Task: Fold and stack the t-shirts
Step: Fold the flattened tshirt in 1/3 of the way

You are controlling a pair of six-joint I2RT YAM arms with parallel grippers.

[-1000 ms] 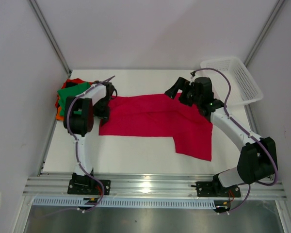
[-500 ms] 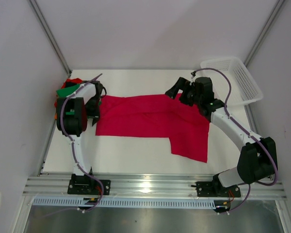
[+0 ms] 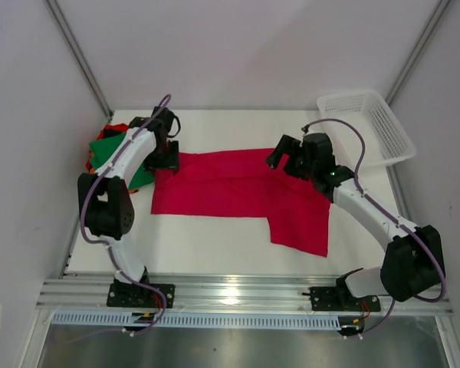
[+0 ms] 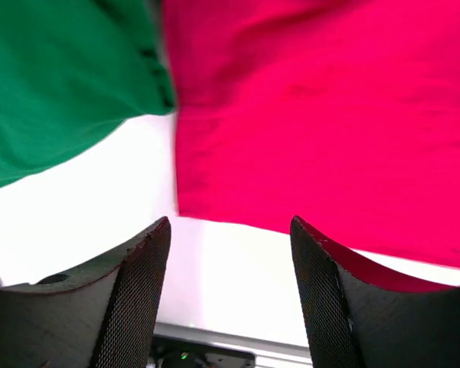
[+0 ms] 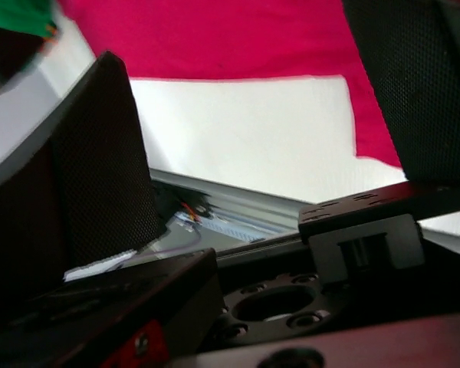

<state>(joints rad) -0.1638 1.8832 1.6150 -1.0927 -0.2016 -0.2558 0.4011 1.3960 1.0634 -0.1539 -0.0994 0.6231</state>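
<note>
A: Where was the crimson t-shirt (image 3: 238, 192)?

B: Spread flat on the table (image 3: 215, 245), long side running L to R, a few creases. Its R end had a flap reaching toward the arm bases.

A: Other shirts?

B: Green t-shirt (image 3: 111, 149) just off the crimson one's L end. In the L wrist cam the green cloth met the crimson edge at one spot, w/ bare table btwn them nearer the arm bases. A sliver of red cloth (image 3: 118, 127) showed at the green one's far side, further L of the crimson shirt.

A: Left fingers (image 4: 138, 299)?

B: Over the crimson shirt's L edge, near its far-L corner. Parted abt halfway, nothing btwn them. Cloth edge and table showed in the gap.

A: Touching the cloth?

B: No, they were clear above it.

A: Right fingers (image 5: 100, 169)?

B: Over the crimson shirt's far edge, toward its R end. Spread wide apart, gripping nothing. Thru the gap the wrist cam saw crimson cloth and white table.

A: Basket?

B: White mesh basket (image 3: 391, 134) sat close to the crimson shirt, off its far-R corner.
</note>
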